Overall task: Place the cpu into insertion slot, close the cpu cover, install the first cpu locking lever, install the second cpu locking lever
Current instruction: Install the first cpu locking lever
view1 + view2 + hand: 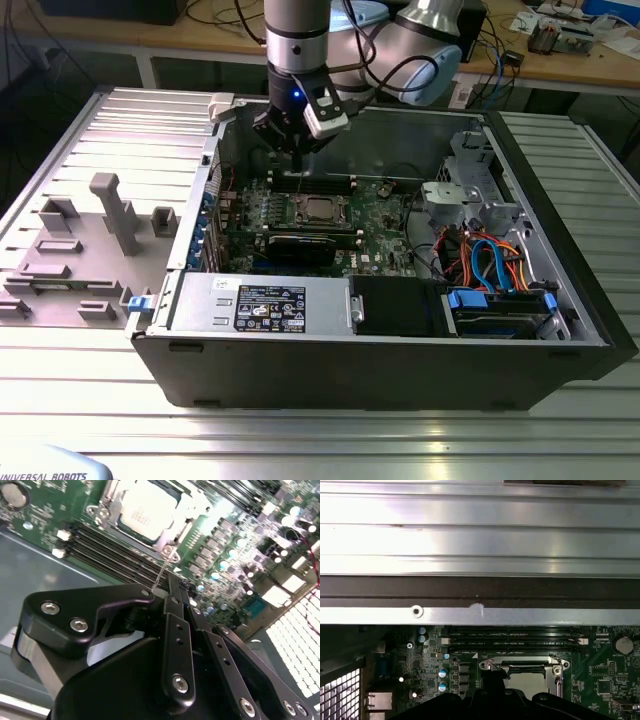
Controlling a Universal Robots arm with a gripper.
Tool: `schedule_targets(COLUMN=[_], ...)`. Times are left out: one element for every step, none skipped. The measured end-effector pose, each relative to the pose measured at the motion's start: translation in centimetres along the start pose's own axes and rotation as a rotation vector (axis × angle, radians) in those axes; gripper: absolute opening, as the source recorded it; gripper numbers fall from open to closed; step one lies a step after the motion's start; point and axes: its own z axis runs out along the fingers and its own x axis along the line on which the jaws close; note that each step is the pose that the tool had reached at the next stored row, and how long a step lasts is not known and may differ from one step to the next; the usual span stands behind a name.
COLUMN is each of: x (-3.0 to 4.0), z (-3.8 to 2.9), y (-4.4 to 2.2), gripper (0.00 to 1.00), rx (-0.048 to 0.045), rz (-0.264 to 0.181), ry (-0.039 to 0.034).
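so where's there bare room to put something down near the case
Bare ribbed table in front of the case, and a strip past its wall on the exterior view's right. Crowded: fixtures on the exterior view's left; inside, cables and the end effector over the board.

power supply label (270, 305): print unreadable | cpu (142, 510): marks blurred | pale casing (50, 468): brand lettering

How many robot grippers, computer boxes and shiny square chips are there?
gripper: 1
computer case: 1
cpu: 1
Total: 3
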Motion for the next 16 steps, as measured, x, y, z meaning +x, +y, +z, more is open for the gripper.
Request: schedule_targets(x=[-0.15, -0.26, -0.28, -0.28, -0.33, -0.37, -0.37, -0.38, -0.38, -0.38, -0.38, -0.38, -0.38, -0.38, -0.38, -0.39], z=[0.0, 0.01, 0.01, 0.02, 0.06, 0.09, 0.1, 0.1, 0.1, 0.1, 0.1, 0.1, 0.1, 0.1, 0.1, 0.1], y=[0.0, 0.0, -0.01, -0.01, 0.0, -0.01, -0.01, -0.01, -0.01, -0.01, -0.01, -0.01, -0.01, -0.01, -0.01, -0.01], gripper=[0.11, 0.11, 0.11, 0.11, 0.11, 0.11, 0.11, 0.11, 0.11, 0.11, 0.11, 0.11, 0.11, 0.11, 0.11, 0.11], rx=[0.0001, 0.0001, 0.0001, 0.0, 0.0, 0.0001, 0.0, 0.0, 0.0, 0.0001, 0.0, 0.0, 0.0, 0.0, 0.0001, 0.0001], rz=[0.0, 0.0, 0.0, 0.0, 0.0, 0.0, 0.0, 0.0, 0.0, 0.0, 0.0, 0.0, 0.0, 0.0, 0.0, 0.0], ry=[0.0002, 0.0003, 0.0003, 0.0002, 0.0002, 0.0002, 0.0002, 0.0002, 0.0001, 0.0002, 0.0002, 0.0002, 0.0002, 0.0002, 0.0002, 0.0002])
